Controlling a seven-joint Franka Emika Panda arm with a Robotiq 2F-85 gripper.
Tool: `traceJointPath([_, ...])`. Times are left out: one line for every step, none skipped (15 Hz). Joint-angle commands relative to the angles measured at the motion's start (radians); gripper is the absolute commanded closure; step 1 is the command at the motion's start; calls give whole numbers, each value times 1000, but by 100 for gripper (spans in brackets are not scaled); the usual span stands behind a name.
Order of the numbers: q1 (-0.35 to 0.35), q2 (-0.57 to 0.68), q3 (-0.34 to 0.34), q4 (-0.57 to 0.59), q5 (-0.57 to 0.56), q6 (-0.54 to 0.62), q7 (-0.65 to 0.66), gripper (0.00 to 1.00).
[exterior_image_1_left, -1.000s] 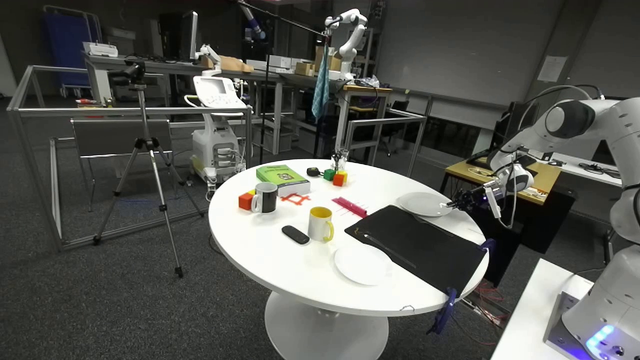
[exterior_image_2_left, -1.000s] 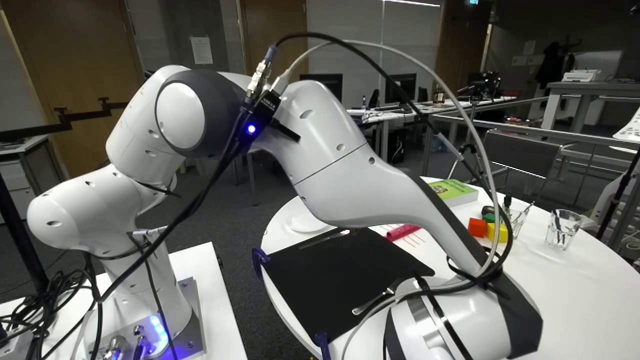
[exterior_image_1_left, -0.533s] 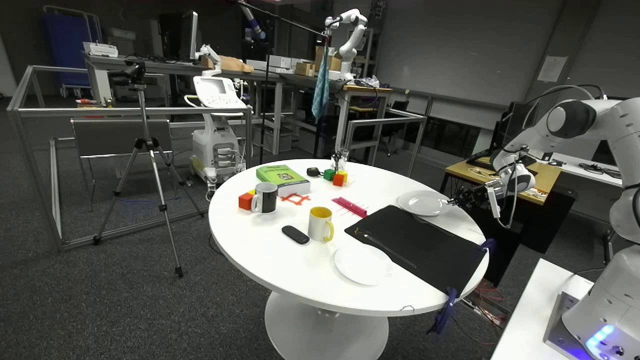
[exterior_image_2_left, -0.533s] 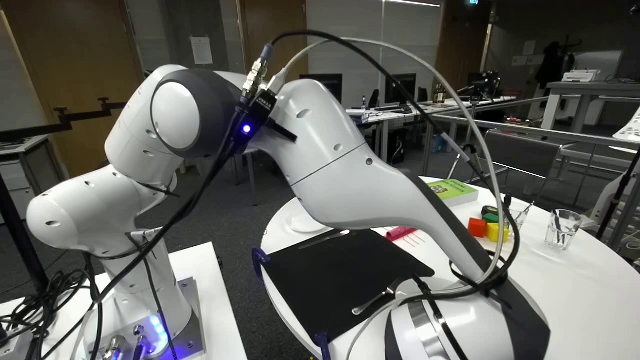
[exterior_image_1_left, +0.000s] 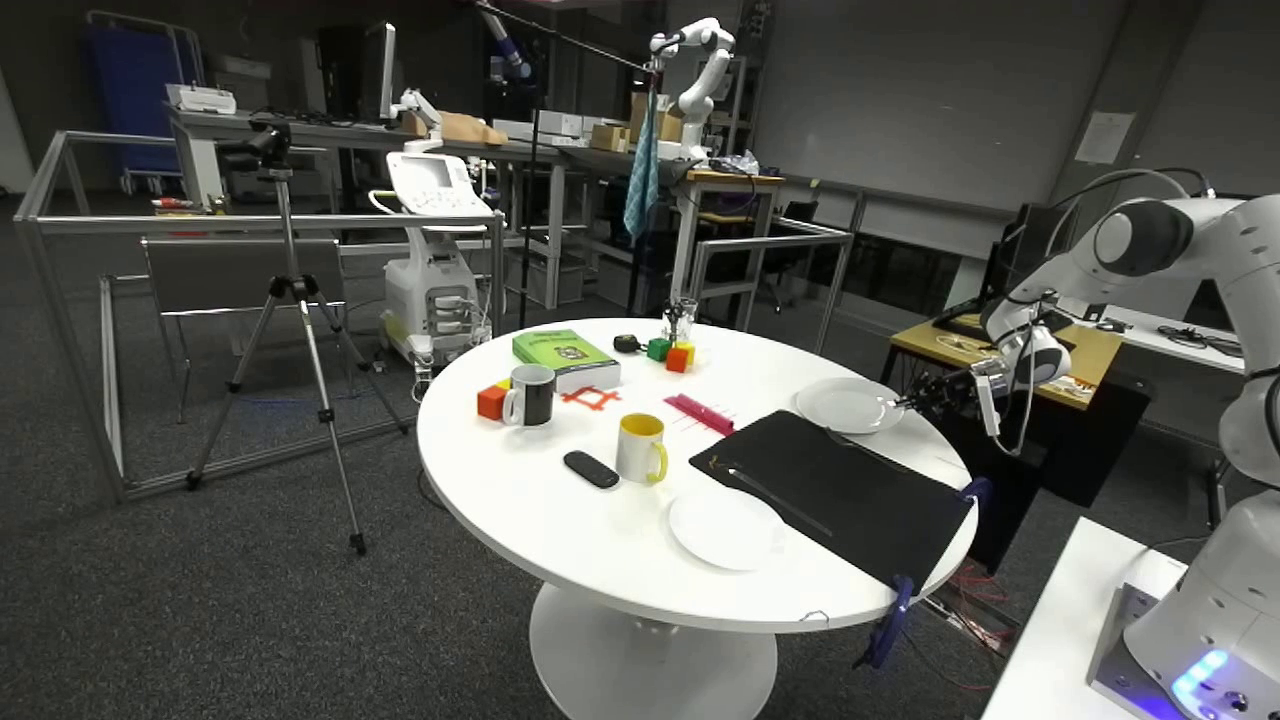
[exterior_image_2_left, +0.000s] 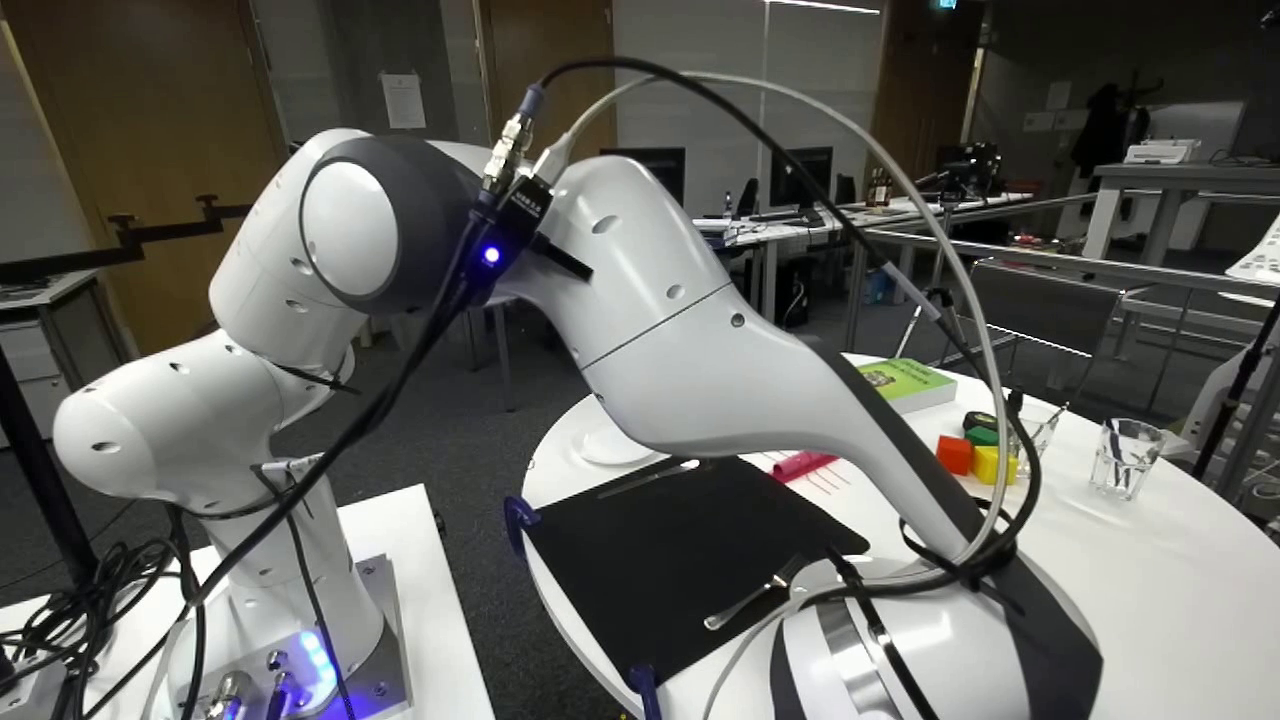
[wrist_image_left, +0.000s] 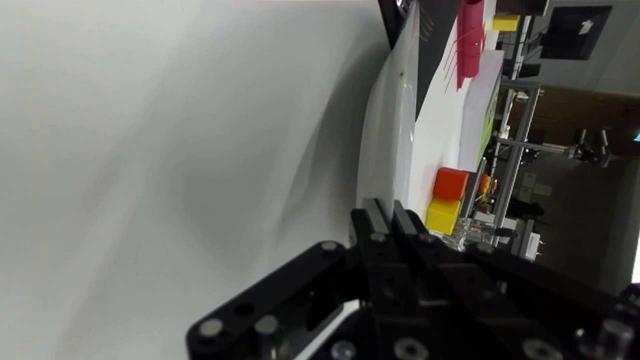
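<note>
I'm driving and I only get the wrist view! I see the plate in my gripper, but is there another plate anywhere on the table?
Observer: Yes. An exterior view shows a second plate lying on the white table, across the black mat from the plate in your gripper.
Operator: Cool! I also see a red block and a yellow block together. Is any other colour hiding there?
Observer: A green block is close by them; it shows in both exterior views.
</note>
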Motion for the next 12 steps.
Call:
traceJointPath([-11,-70,-7,-54,30,-70,-53,99])
traceJointPath([-13,-73,-7,-56,31,-75,-57,99])
traceJointPath([-15,-75,-7,-58,32,-82,-59,99])
traceJointPath([-18,-80,-7,-61,35,-93,-61,99])
traceJointPath([-21,-83,-8,-62,38,-106,-61,99])
traceJointPath([-23,-86,-10,-63,40,-122,-62,99])
traceJointPath([-26,-92,-13,-66,45,-138,-61,99])
traceJointPath([-27,-98,-16,-68,50,-153,-62,99])
traceJointPath([-26,-106,-20,-71,54,-166,-61,99])
traceJointPath([-25,-113,-24,-75,58,-177,-61,99])
traceJointPath([-23,-117,-28,-76,60,-190,-61,99])
traceJointPath([-18,-127,-31,-82,60,-198,-63,99])
